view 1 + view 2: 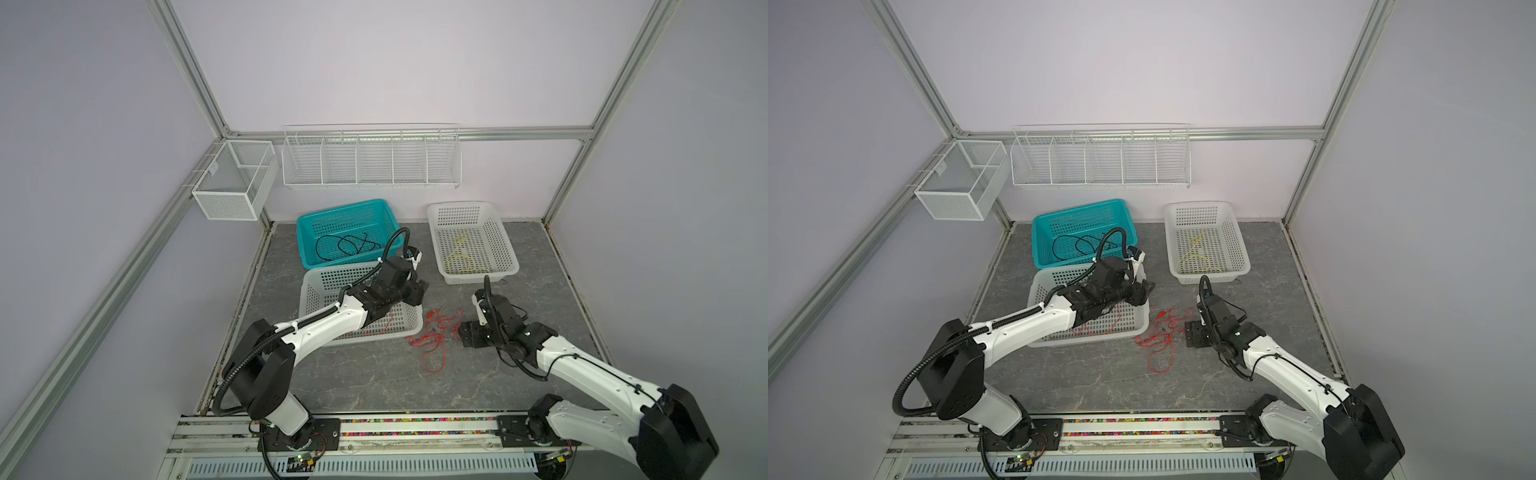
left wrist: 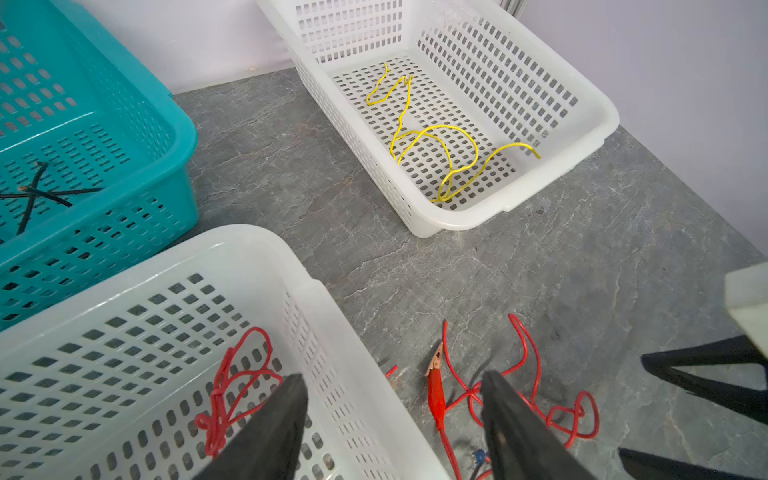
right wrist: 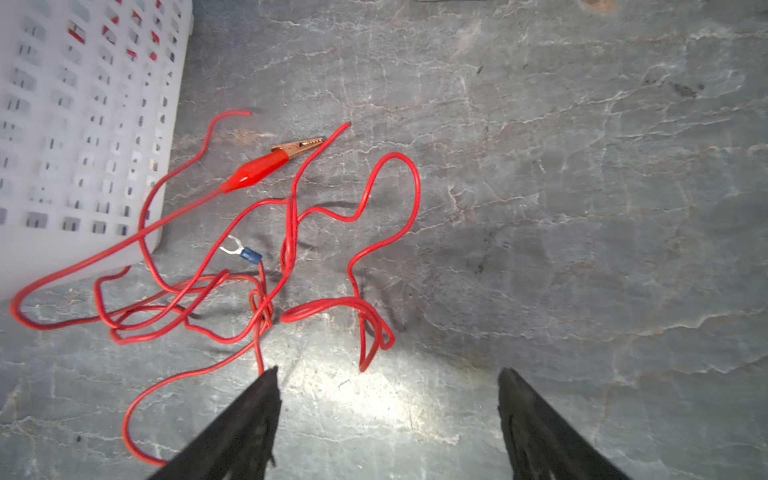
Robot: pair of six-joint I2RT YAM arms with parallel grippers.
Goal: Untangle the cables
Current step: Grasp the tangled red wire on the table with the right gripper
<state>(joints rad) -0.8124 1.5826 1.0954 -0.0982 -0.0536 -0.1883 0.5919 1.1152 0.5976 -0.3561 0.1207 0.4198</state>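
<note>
Black cables (image 1: 348, 243) in teal basket (image 1: 343, 205), yellow cable (image 2: 446, 126) in far white basket (image 2: 598, 104), some red cable (image 2: 216, 399) in near white basket (image 2: 124, 270); red tangle (image 3: 266, 316) unsorted on counter (image 3: 582, 208); left pincer (image 2: 394, 376), right pincer (image 3: 388, 369) both released, empty

Red cables (image 3: 266, 309) tangled in loose, overlapping loops on the grey tabletop (image 3: 582, 208), just beside the near white basket (image 2: 316, 299); one end in a red alligator clip (image 3: 259, 168), another in a blue fork terminal (image 3: 250, 253). Knotted red bundle (image 2: 224, 399) inside that basket. Black cables (image 1: 349, 245) looped in the teal basket (image 1: 345, 209). Yellow cable (image 2: 446, 126) curled in the far white basket (image 2: 602, 120).
</note>
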